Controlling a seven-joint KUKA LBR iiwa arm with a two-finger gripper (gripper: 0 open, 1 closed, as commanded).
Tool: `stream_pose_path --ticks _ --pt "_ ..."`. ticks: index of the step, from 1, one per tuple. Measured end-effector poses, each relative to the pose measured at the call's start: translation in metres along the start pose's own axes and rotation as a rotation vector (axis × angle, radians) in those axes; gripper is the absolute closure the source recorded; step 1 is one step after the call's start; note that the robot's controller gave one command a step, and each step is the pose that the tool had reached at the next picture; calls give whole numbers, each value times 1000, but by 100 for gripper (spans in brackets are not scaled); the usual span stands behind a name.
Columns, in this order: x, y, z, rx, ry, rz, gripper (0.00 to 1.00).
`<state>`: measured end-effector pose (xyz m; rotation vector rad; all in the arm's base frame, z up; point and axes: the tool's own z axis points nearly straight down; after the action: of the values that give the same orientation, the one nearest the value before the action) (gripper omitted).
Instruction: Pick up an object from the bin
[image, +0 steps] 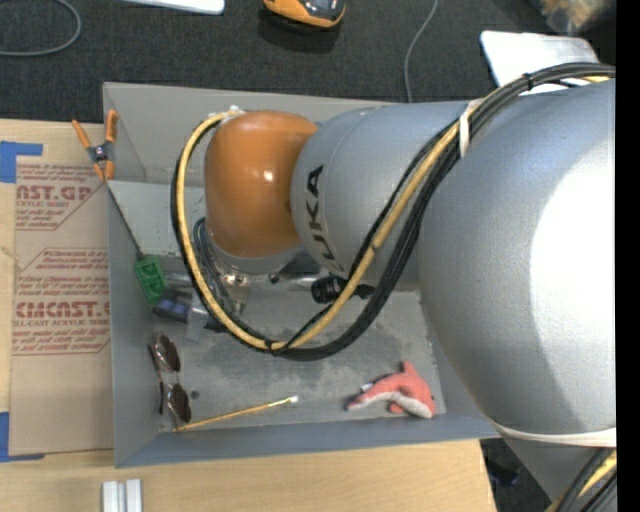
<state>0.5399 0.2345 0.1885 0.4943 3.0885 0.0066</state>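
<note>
The gripper (233, 274) hangs low over the left half of the bin, its metal body showing beneath the arm's orange cover. Just left of it lies a small green plastic piece (150, 279) against the bin's left wall. A small blue and dark item (173, 309) rests right below the green one, close to the gripper's lower left side. I cannot tell whether the gripper touches either of them.
Brown-lensed sunglasses (169, 379) lie at the front left corner. A thin wooden stick (236, 412) runs along the front wall. A pink and white toy (396, 392) sits at the front right. The big arm covers the bin's back and right.
</note>
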Motion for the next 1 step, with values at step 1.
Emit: stream_pose_path --ticks 1 --pt "0 0 -20 1 2 -1 100"
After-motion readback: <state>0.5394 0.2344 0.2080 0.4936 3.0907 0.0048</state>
